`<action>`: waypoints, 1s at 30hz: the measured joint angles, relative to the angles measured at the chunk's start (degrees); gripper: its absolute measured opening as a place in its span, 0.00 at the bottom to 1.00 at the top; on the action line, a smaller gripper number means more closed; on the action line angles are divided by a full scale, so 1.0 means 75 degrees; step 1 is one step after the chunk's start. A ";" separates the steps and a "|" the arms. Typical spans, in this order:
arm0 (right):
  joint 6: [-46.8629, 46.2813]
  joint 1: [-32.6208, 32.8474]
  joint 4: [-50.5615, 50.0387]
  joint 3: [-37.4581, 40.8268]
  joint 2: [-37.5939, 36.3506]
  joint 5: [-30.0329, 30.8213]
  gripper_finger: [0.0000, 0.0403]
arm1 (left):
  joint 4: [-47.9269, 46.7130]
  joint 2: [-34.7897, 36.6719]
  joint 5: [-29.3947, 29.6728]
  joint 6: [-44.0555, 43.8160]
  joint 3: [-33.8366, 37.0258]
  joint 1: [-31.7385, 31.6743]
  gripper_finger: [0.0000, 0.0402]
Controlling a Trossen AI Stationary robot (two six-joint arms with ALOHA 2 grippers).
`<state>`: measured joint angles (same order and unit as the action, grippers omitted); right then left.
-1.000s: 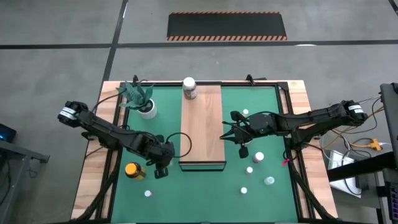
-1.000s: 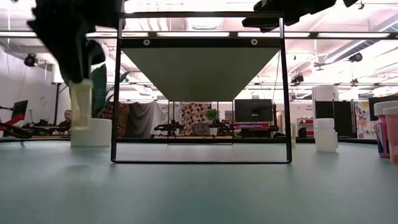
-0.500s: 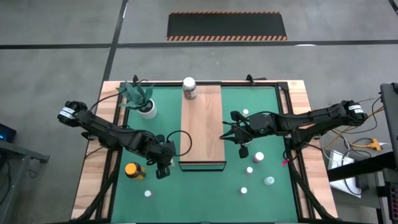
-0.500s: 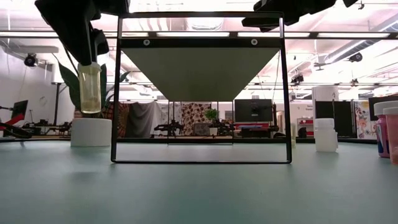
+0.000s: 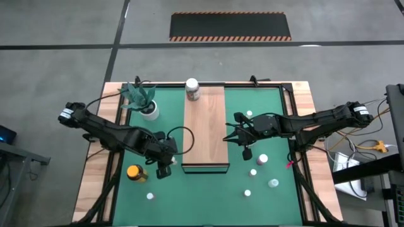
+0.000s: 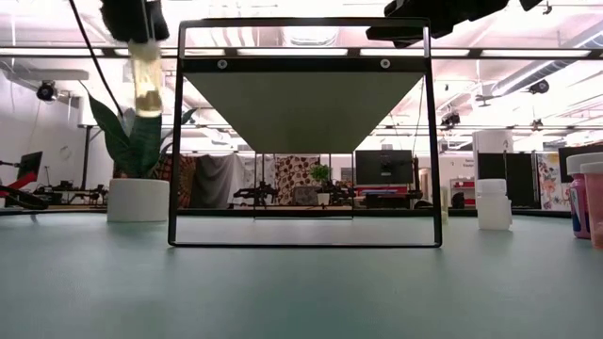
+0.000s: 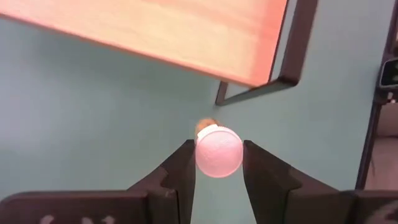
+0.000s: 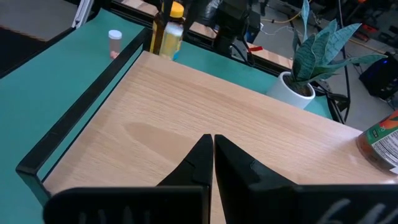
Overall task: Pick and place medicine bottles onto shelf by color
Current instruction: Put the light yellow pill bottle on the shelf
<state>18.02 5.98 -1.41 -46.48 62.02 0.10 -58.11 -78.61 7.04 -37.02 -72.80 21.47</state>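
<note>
Grey concrete floor w/ a black hazard-striped mat (image 5: 230,26) beyond the far edge of the worktop. Green-matted worktop w/ pale wooden rim (image 5: 91,189). Long light-brown wooden shelf on a black metal frame (image 5: 205,126) down the middle, running from far edge toward near edge. White-lidded jar w/ printed label (image 5: 192,89) standing at the shelf's far end. White pot w/ green spiky plant (image 5: 144,101) near far-left corner.

Left claw (image 5: 164,167) just off the shelf's near-left corner, above the mat. Closed partway on a small clear bottle w/ yellowish contents and pale cap (image 6: 145,77); cap (image 7: 219,151) wedged between both dark fingers (image 7: 180,174) in left wrist view. Bottle hanging upright, well clear of the mat in low view, up near shelf-board height, left of the frame's leg.

Amber jar w/ yellow lid (image 5: 134,172) on the mat just beside left claw, toward near-left corner. Tiny white-capped bottle (image 5: 150,196) further toward near edge.

Right claw (image 5: 230,133) at the shelf's right edge, about mid-length, fingers pressed fully together, nothing in them; right wrist view looking over the wood board.

Right half of mat: scatter of tiny bottles – white-capped one (image 5: 249,114) near right arm, white-capped one (image 5: 262,159) w/ pink contents, white-capped ones (image 5: 253,171) and (image 5: 247,193), and a slightly bigger one (image 5: 273,183), toward near-right corner.
</note>
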 joint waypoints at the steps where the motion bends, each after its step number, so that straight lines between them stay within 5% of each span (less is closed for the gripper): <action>1: 0.0000 0.0000 0.0001 0.0000 0.0000 0.0000 0.02 | -0.0094 0.0000 0.0064 0.0018 -0.0144 0.0000 0.24; 14: 0.0003 0.0000 0.0000 0.0000 0.0000 -0.0001 0.02 | -0.0960 0.0003 0.0336 0.0183 -0.1920 -0.0492 0.24; 30: 0.0003 0.0000 -0.0195 0.0000 0.0000 0.0000 0.02 | -0.0296 -0.0166 0.0465 0.3128 -0.2610 -0.2527 0.24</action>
<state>18.04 5.98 -2.88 -46.48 62.02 0.10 -60.33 -79.86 10.53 -13.56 -92.38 2.52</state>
